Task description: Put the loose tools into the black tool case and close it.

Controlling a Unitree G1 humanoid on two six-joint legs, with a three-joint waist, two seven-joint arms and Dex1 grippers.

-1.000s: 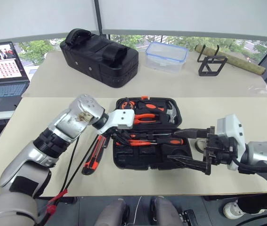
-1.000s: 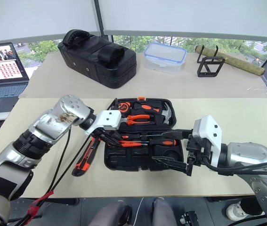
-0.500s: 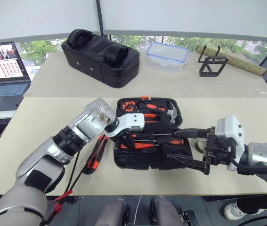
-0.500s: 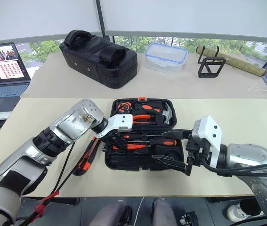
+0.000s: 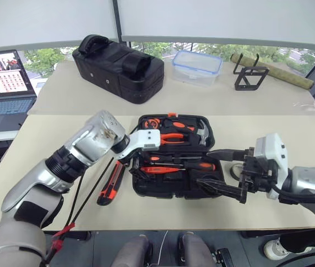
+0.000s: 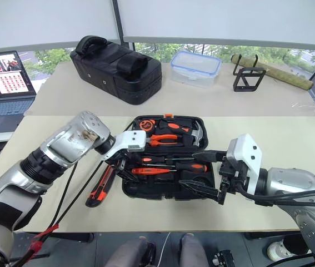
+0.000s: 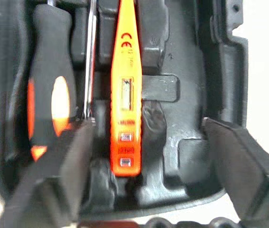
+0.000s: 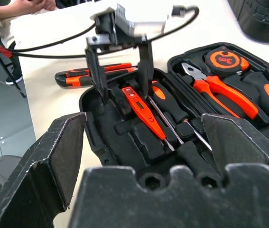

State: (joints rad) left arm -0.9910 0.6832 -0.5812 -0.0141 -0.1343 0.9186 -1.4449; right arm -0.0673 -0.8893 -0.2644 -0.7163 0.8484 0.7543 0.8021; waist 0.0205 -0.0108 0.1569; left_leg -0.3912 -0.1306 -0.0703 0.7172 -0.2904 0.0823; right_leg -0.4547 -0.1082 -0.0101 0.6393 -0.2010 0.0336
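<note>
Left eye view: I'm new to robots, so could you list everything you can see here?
black tool case: one, open, front table
tester screwdriver: one, orange, in the case
screwdrivers: two, black and orange, in the case
pliers: one, orange, case's rear half
hammer: one, beside the pliers
tape measure: one, black and orange, case's rear corner
utility knife: one, black and orange, on the table left of the case
tape roll: one, grey, right of the case
padded bag: one, black, rear table
plastic box: one, clear, blue-rimmed lid, rear table
wire stand: one, black, rear table
laptop: one, far left
left gripper: open, over the tester
right gripper: open, at the case's right side
</note>
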